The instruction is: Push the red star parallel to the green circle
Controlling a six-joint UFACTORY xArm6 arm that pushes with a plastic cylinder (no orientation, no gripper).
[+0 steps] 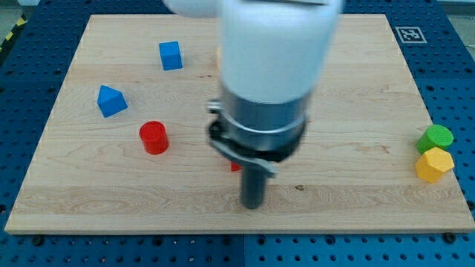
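The red star (234, 166) is almost wholly hidden behind my arm; only a small red sliver shows at the arm's lower left. The green circle (436, 137) sits at the view's far right edge of the board. My tip (254, 205) touches the board just below and right of the red sliver, close to it. I cannot tell if it touches the star.
A yellow hexagon (434, 165) lies right below the green circle, touching it. A red cylinder (154, 137) stands left of my arm. A blue cube (171, 55) and a blue wedge-like block (111, 100) lie at upper left. The arm's body hides the board's middle.
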